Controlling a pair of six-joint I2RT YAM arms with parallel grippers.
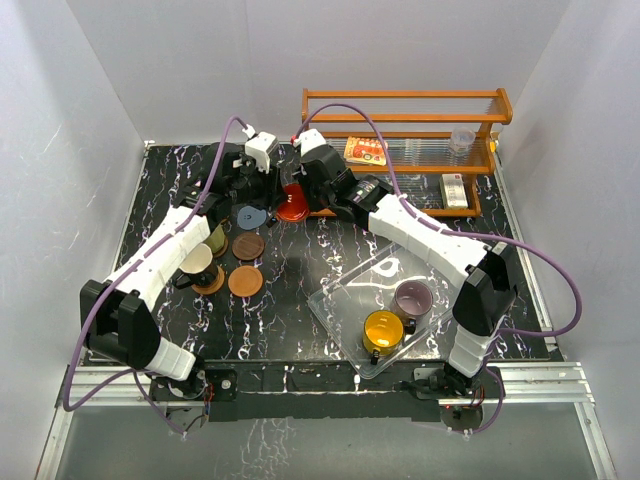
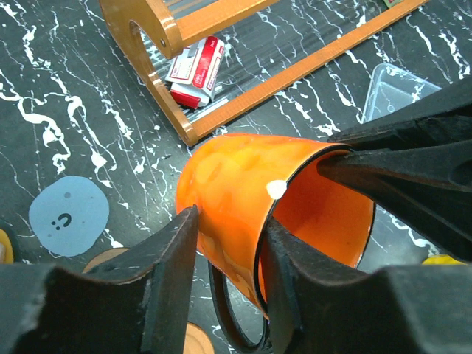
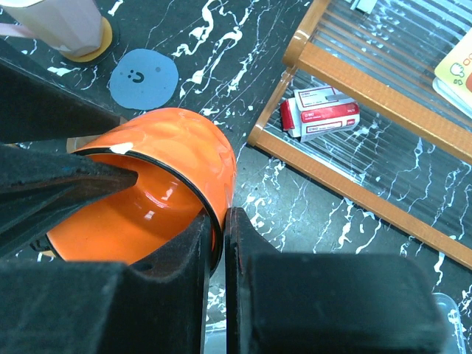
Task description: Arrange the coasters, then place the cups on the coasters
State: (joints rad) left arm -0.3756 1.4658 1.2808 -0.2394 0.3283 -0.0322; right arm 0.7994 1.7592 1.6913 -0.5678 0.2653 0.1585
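An orange-red cup [image 1: 293, 205] [image 2: 236, 184] [image 3: 177, 140] hangs tilted at the back of the table, right of a blue-grey coaster [image 1: 249, 214] [image 2: 68, 215] [image 3: 144, 78]. My right gripper [image 1: 309, 193] [image 3: 223, 215] is shut on the cup's rim, one finger inside and one outside. My left gripper [image 1: 268, 195] [image 2: 230, 243] straddles the opposite side of the wall. Its jaws stand apart, and only the outer finger's tip meets the cup. A dark brown coaster [image 1: 248, 246] and an orange-brown coaster [image 1: 245, 280] lie bare. A cream cup [image 1: 197, 262] [image 3: 66, 26] stands on a coaster.
A clear tray [image 1: 335, 300] at the front right holds a mauve cup [image 1: 412, 297] and a yellow cup [image 1: 383, 329]. A wooden rack [image 1: 400, 105] [image 2: 221, 110] [image 3: 354, 81] with a red-and-white box [image 2: 195, 70] [image 3: 321, 110] lines the back edge. An olive cup [image 1: 217, 238] sits by the left arm.
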